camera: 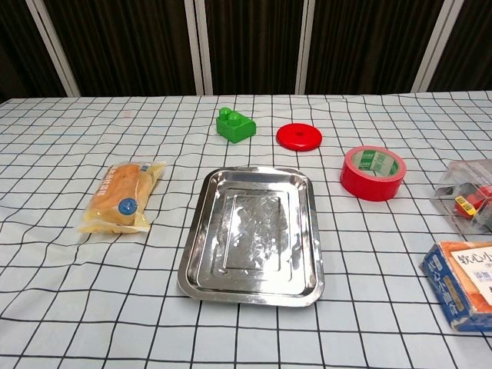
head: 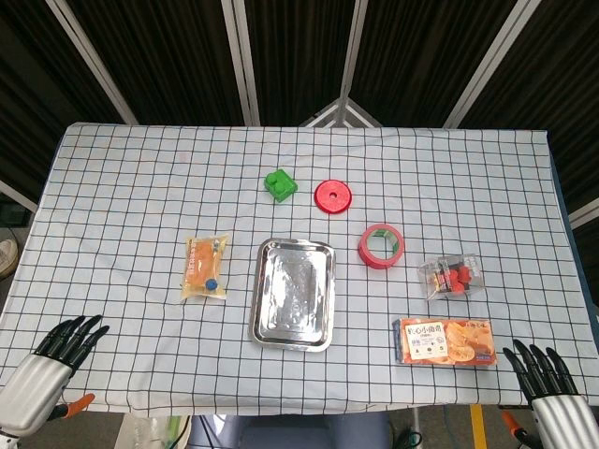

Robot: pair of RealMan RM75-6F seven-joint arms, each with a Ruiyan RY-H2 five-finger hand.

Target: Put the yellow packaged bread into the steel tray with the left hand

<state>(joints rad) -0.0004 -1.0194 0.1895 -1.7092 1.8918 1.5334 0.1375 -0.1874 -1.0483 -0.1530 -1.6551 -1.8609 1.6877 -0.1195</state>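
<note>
The yellow packaged bread [head: 205, 268] [camera: 123, 194] lies flat on the checkered cloth, just left of the steel tray [head: 323, 253] [camera: 194, 254], which holds nothing. My left hand [head: 67, 341] hovers at the table's front left corner, well below and left of the bread, fingers spread and holding nothing. At the front right corner my right hand [head: 540, 367] is likewise open with fingers apart. Neither hand shows in the chest view.
A green block [head: 280, 184] [camera: 234, 125] and red disc [head: 332, 195] [camera: 299, 137] sit behind the tray. A red tape roll [head: 381, 245] [camera: 373, 173], a clear box [head: 450, 276] [camera: 469, 197] and an orange snack box [head: 445, 341] [camera: 465, 280] lie to the right.
</note>
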